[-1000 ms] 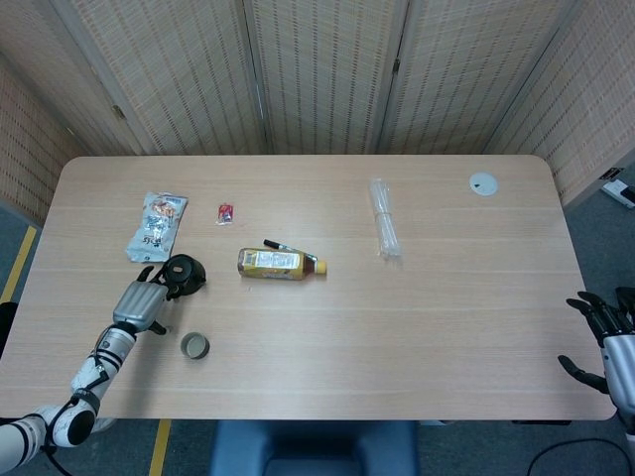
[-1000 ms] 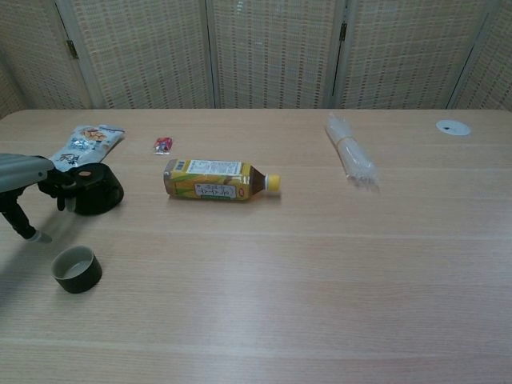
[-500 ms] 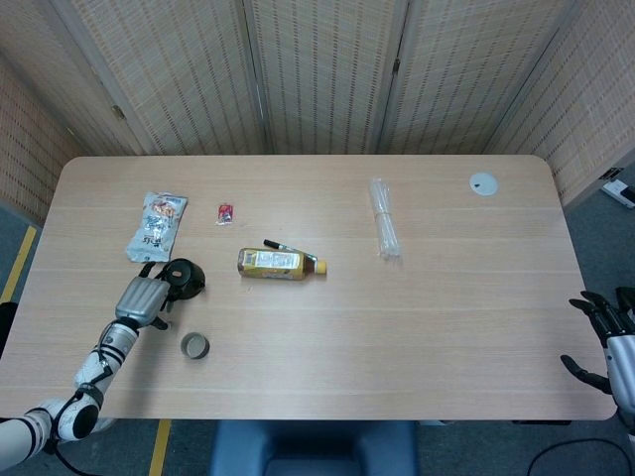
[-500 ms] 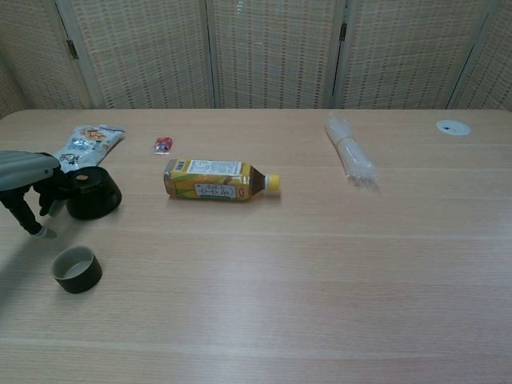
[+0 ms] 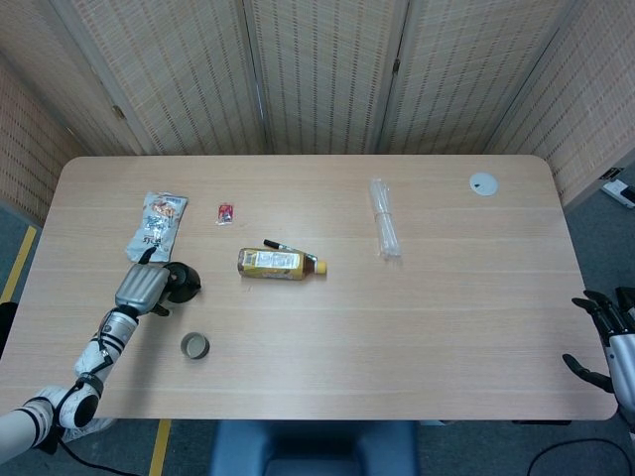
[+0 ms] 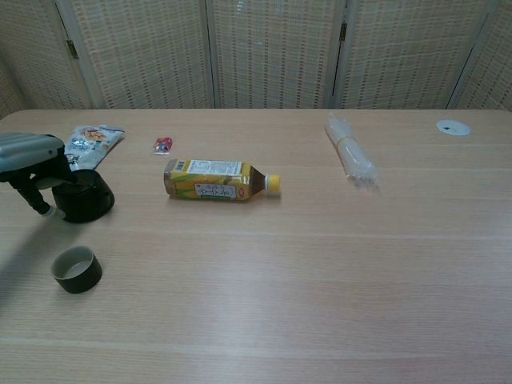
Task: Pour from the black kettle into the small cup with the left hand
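The job has only just begun. At the left side of the head view, the small round black kettle (image 5: pixel 182 282) sits on the light wooden table (image 5: pixel 417 327), and it is not tipped. The robot's grey left hand (image 5: pixel 142 289) is right on the kettle's near side, fingers bent around it, but I cannot tell if it has a real hold. The little dark round cup (image 5: pixel 194 345) waits just below, toward the bottom left. Lifting and pouring are not done. The right hand (image 5: pixel 607 333), low at the right edge, holds nothing, fingers spread.
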Motion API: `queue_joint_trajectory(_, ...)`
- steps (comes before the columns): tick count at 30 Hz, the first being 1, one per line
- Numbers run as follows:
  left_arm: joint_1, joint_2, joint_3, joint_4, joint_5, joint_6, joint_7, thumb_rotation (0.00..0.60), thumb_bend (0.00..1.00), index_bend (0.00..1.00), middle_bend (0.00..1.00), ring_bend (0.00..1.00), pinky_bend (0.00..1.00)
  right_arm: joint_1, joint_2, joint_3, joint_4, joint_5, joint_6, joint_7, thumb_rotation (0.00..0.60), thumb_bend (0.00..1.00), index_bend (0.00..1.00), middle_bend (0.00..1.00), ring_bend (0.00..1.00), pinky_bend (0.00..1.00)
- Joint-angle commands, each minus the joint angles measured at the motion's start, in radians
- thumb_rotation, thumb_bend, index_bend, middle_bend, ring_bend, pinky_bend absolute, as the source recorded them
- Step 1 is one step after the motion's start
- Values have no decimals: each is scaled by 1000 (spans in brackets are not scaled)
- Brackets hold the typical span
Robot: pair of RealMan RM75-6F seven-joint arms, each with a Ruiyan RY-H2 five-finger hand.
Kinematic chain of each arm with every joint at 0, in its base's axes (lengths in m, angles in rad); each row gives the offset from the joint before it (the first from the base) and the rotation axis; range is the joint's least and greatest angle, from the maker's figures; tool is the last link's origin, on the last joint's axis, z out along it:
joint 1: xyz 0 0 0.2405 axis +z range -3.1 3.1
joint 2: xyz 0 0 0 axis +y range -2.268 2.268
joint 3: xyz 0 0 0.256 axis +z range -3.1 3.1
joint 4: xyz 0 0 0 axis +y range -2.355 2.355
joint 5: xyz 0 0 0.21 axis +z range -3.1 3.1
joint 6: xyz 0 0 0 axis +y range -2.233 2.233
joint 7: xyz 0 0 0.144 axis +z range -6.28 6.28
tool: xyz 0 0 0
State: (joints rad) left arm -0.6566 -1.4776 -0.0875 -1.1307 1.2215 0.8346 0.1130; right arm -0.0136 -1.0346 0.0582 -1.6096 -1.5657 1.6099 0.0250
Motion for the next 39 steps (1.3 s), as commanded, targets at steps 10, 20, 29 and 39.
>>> queue_joint_trajectory(10,-25,20,-20,2,26,-38,-90,297,150,936,936,753,0,5,-1,3,9,13,-14,19,600,167,224,220,310,100)
queue_joint_trajectory(20,-36,38,-37,-6,18,-42,-102,229,151,936,936,755,0,6,-4,7,21,21,-18,32,600,168,224,220,311,100)
queue_joint_trajectory(29,-24,60,-75,-41,-25,0,-99,227,151,972,983,808,157,6,-7,6,29,18,-16,41,600,167,224,220,310,100)
queue_joint_trajectory(39,15,93,-92,-144,-67,110,7,226,230,1000,1000,838,462,10,-13,3,45,5,-15,61,600,167,224,220,309,100)
